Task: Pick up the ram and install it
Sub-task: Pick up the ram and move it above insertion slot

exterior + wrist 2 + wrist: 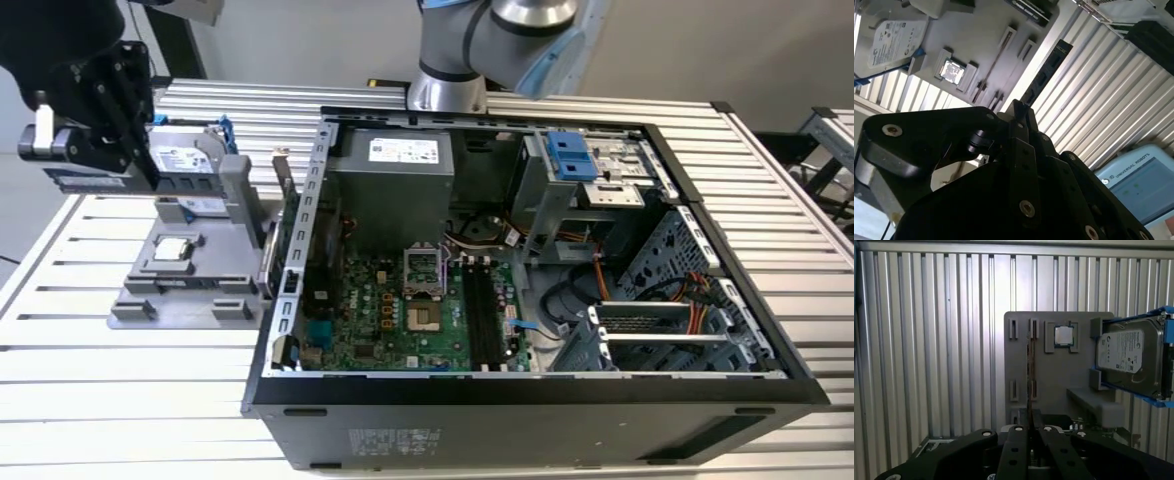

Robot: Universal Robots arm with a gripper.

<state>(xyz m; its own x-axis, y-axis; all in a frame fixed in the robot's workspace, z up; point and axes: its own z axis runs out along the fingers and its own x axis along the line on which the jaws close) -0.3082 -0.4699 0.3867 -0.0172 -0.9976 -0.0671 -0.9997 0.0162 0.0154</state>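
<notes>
black gripper, silver screws; silver-grey arm, blue cap

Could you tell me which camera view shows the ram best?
The second wrist view: the ram shows its broad face with dark chips, held by the gripper. The first wrist view shows its thin edge.

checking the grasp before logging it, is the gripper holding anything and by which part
The ram, pinched near its middle between the shut jaws of the gripper; the rest sticks out on both sides of them.
</notes>
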